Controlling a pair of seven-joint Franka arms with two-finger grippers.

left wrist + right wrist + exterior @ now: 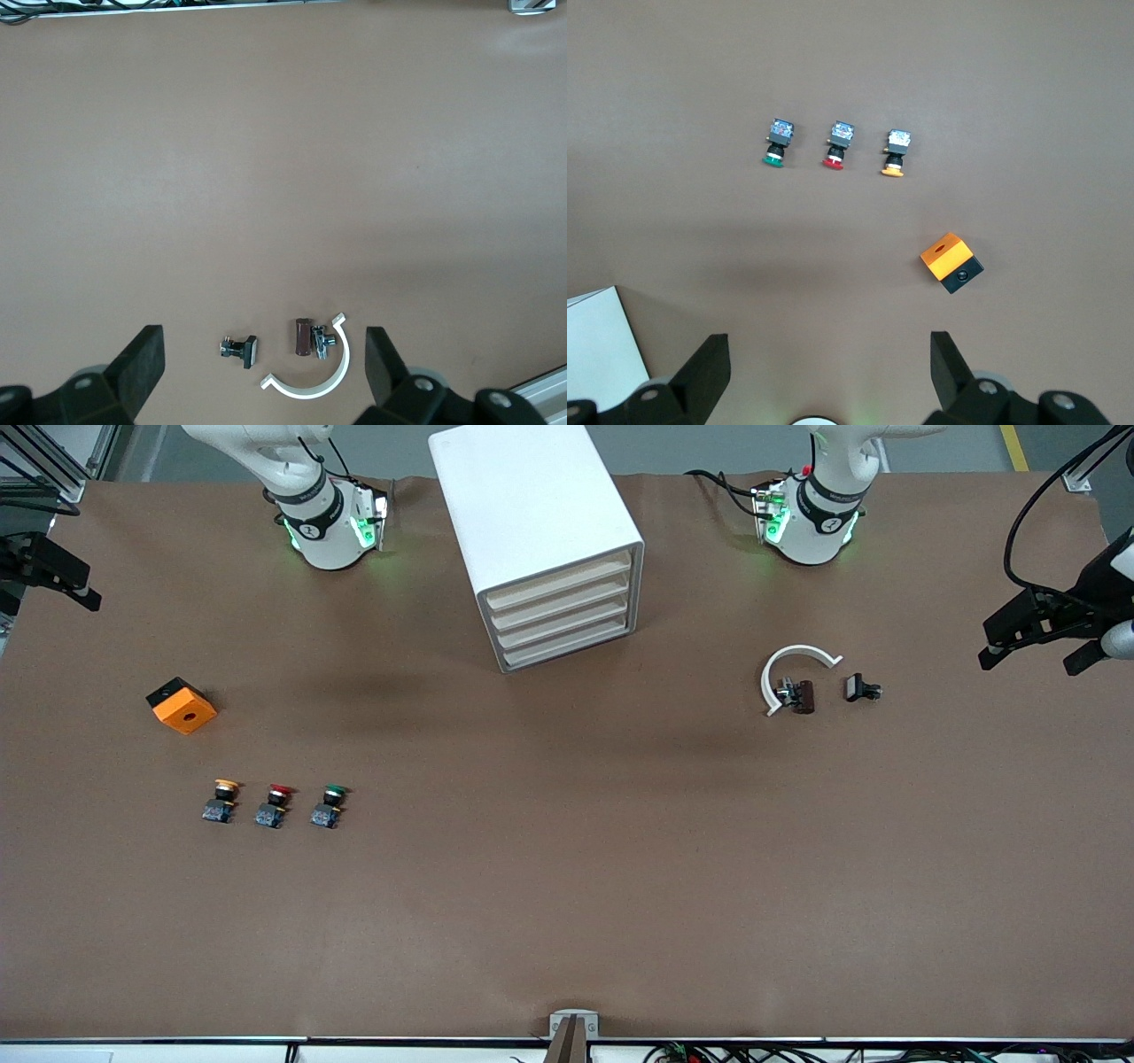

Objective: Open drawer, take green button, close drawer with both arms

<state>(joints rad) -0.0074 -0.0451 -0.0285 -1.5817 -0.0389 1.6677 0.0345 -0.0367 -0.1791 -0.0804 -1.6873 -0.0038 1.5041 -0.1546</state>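
A white box cabinet (536, 540) is seen on a brown table (567, 886), between the two arm bases. Its four beige-fronted drawers are all shut, the drawer (558, 582) among them.

The button (330, 806) with the green cap is placed nearer to the front camera than the cabinet, toward the right arm's end of the table. It is lined up beside a red-capped button (275, 806) and a yellow-capped button (221, 802). An orange and black box (182, 705) is set between that row and the cabinet's line.

A white curved clip (791, 673), a brown part (804, 696) and a small black part (859, 687) are laid toward the left arm's end, nearer to the front camera than the cabinet.

The left gripper (264, 372) is held high over the curved clip, fingers spread, nothing held. The right gripper (830, 376) is held over bare table beside the cabinet, fingers spread, nothing held.
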